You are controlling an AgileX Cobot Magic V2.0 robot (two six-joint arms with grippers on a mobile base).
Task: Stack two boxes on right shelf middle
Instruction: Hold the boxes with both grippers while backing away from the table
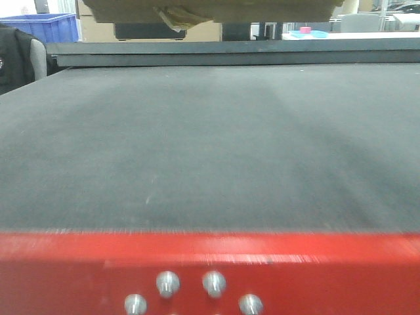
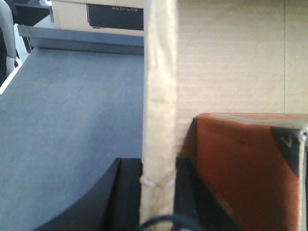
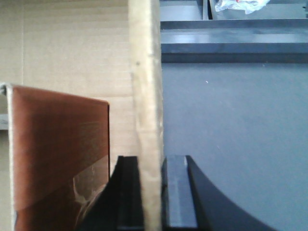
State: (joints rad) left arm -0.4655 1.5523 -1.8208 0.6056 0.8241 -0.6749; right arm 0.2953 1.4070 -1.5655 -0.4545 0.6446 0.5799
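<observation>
Dark grey tabletop [image 1: 210, 151], red front edge. Open cardboard box [image 1: 216, 9] hung above it at frame top; left gripper [image 2: 158, 190] and right gripper [image 3: 151, 187] each pinched an opposite side wall; reddish-brown carton [image 2: 240, 168] inside

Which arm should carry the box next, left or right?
Neither alone, probably: the left claw and right claw each pinch an opposite wall of the box, held up over the table.
</observation>
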